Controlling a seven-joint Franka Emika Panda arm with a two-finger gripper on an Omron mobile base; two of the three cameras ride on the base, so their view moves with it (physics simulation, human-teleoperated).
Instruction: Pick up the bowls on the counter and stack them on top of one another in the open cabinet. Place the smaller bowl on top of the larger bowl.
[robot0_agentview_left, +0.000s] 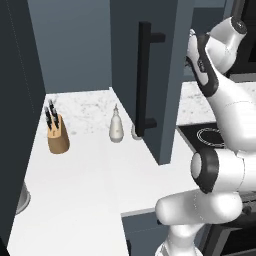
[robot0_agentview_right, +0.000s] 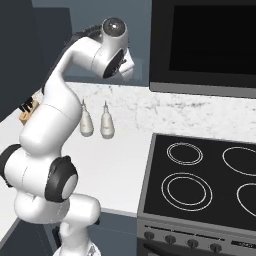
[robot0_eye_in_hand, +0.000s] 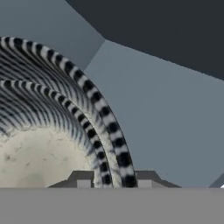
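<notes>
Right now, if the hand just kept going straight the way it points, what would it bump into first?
Most likely the bowls: in the hand view the smaller bowl sits nested in the larger bowl, their rims passing between the fingers. Beyond them is the cabinet wall. Depth is hard to judge.

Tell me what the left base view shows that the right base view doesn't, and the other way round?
Left base view alone: the slate-blue cabinet door with its black bar handle, and a wooden knife block clearly seen. Right base view alone: most of the black stove top with its row of knobs. Both share the white counter, the white bottle-shaped dispenser and the white arm.
</notes>
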